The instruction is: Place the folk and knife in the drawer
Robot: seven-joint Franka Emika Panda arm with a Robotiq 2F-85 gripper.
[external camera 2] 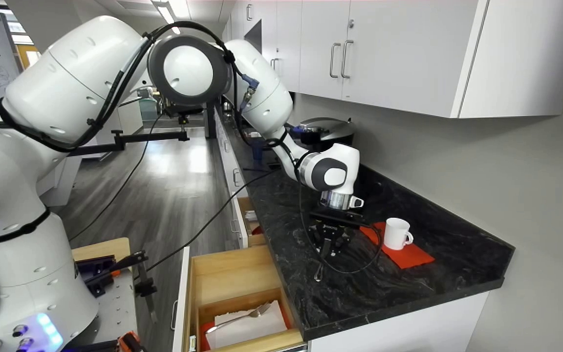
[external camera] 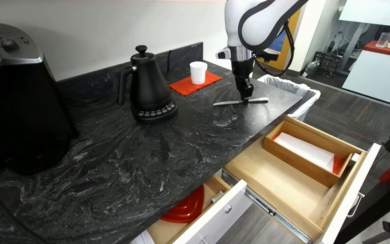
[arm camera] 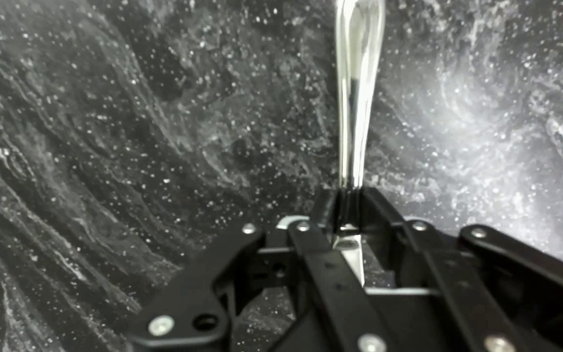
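Observation:
My gripper (external camera: 245, 99) points down at the dark counter and is shut on the silver knife (external camera: 227, 102), near the middle of its length. In the wrist view the fingers (arm camera: 350, 205) press both sides of the knife (arm camera: 358, 98), with the handle beyond them. I cannot tell if the knife still touches the counter. In an exterior view only the handle end of the knife (external camera 2: 318, 274) shows. The light-wood drawer (external camera: 283, 176) stands open, with a smaller tray (external camera: 300, 166) inside. The fork (external camera 2: 240, 319) lies on white paper in the tray. The drawer also shows in an exterior view (external camera 2: 237, 278).
A white mug (external camera: 198, 73) stands on a red cloth (external camera: 185, 86) behind the gripper. A black kettle (external camera: 149, 83) and a coffee machine (external camera: 22, 101) stand along the wall. A second open drawer (external camera: 215, 210) holds a red round thing (external camera: 188, 206). A lined bin (external camera: 303, 95) stands past the counter's end.

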